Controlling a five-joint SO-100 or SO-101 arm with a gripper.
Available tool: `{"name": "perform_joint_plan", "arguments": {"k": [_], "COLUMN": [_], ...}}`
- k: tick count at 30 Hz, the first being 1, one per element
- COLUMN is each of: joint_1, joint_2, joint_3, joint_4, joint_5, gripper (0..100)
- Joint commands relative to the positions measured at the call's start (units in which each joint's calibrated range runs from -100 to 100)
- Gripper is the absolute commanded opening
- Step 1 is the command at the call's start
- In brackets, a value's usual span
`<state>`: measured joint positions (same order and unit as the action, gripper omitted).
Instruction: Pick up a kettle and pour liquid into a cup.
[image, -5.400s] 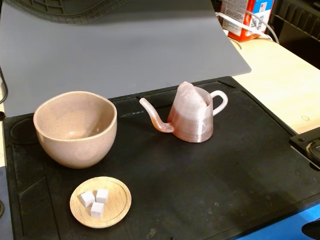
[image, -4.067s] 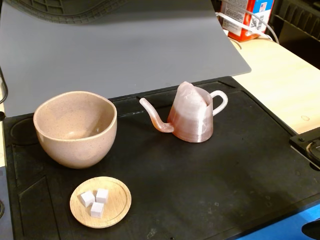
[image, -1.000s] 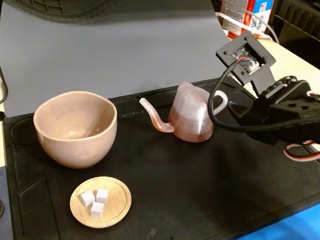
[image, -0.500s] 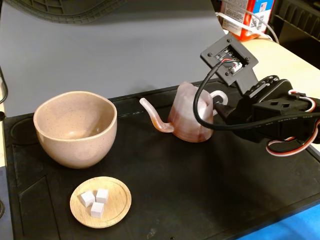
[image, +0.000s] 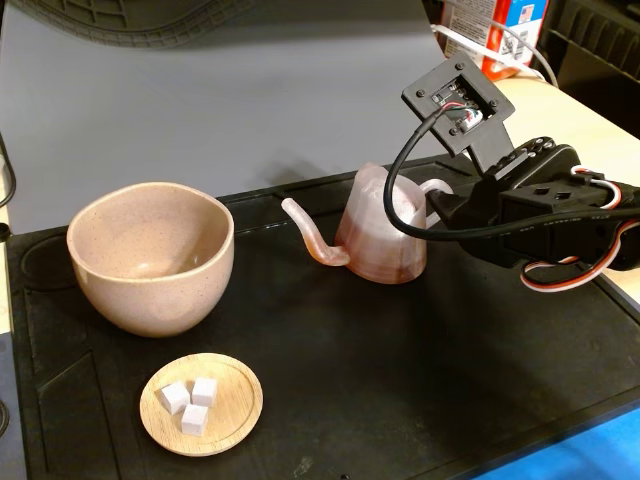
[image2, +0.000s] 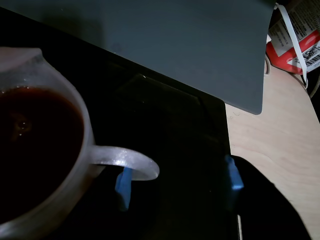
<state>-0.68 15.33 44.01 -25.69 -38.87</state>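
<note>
One gripper (image2: 177, 185): we see its fingers apart around the kettle (image: 380, 235) handle.
Cup (image: 150, 255): near the desk's left edge.

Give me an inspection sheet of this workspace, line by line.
Surface: black mat on a light table.
Job's things: kettle upright, holding dark liquid; cup left of it in the fixed view, looks empty.
Clutter: wooden dish with three white cubes.
End effector: open, one finger under the kettle's handle, not gripping.
Cables: black cable looping from the wrist camera.
Surroundings: grey backdrop; red-and-white box.
</note>
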Motion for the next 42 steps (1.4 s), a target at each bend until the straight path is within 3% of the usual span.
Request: {"name": "perform_joint_plan", "arguments": {"k": [1, 42], "joint_1": [0.3, -0.7], "joint_2": [-0.3, 6.3], "joint_3": [-2.8, -10.8], "joint_4": [-0.8, -0.6], "joint_5": [-0.1, 0.3], "gripper": [22, 22]}}
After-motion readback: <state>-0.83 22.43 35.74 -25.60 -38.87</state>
